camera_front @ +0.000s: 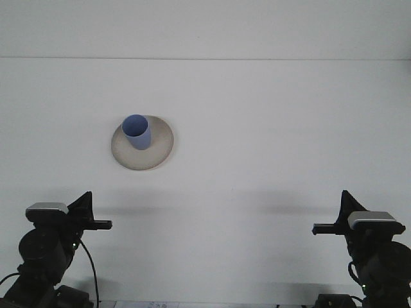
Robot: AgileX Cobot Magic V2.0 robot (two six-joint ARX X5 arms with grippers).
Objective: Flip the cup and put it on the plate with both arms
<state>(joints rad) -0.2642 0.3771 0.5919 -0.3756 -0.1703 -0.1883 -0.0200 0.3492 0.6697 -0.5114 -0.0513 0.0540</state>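
Your blue cup (pixel 136 131) stands on the plate (pixel 160 146) toward the table's (pixel 270 128) left edge; both arms' pincers are shut and empty.

We found no text, label, brand, number or sign we could read anywhere. A strip of something pale at the bottom edge (pixel 148 304) carried faint dark marks, but they were too small to make out.

Bright, even light; soft shadows.
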